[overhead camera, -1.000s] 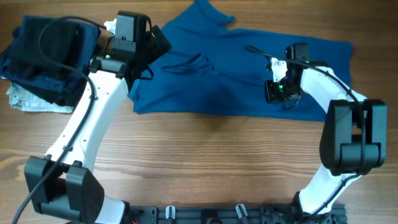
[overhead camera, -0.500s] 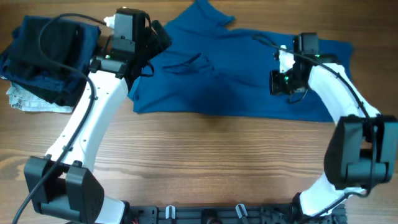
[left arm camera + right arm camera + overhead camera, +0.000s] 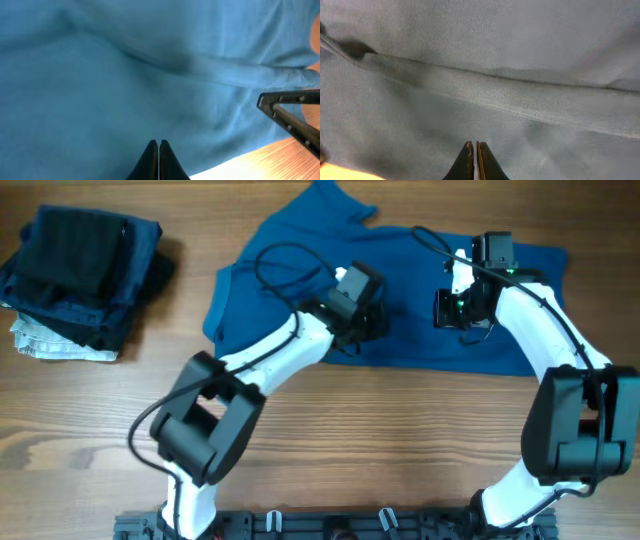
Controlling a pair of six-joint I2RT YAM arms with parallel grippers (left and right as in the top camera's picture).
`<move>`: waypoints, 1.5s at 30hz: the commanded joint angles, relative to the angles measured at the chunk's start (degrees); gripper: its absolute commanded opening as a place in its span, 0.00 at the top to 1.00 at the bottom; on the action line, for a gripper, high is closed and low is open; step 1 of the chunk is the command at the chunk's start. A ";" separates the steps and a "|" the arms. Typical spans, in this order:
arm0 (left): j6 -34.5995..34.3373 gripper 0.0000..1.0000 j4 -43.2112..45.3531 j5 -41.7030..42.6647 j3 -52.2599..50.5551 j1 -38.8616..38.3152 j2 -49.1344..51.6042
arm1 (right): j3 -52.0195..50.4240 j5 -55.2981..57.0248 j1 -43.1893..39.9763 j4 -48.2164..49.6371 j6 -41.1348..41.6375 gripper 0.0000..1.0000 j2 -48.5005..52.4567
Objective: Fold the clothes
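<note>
Blue shirt (image 3: pixel 410 285) is lying spread across the far half of the surface (image 3: pixel 380 440), its near hem bordering open wood. Left pincer (image 3: pixel 158 150) and right pincer (image 3: pixel 472 150) are both sitting over the cloth, tips pressed together. Folded stack (image 3: pixel 80 275) is occupying the far-left corner. Arms are hiding part of the shirt's middle.

The frame is filled by blue cloth (image 3: pixel 520 45). A flattened hem band (image 3: pixel 530 102) is seen running across it from upper left down to the right. The fingers (image 3: pixel 466 167) are pressed together at the bottom edge, above the cloth. A sliver of desk (image 3: pixel 340 175) is shown at the lower left corner.
</note>
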 commanded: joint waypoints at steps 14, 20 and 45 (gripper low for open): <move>-0.66 0.96 0.63 -3.63 -0.35 -2.12 8.04 | -4.07 -3.96 0.20 6.27 -1.25 0.96 5.49; -0.66 0.96 0.68 -3.63 -0.35 -2.21 8.04 | -5.16 -3.48 0.24 8.28 -1.07 0.95 6.19; 0.00 0.96 -0.24 -3.67 -0.35 -2.21 8.04 | -1.29 -0.42 -1.64 13.53 1.88 0.96 10.12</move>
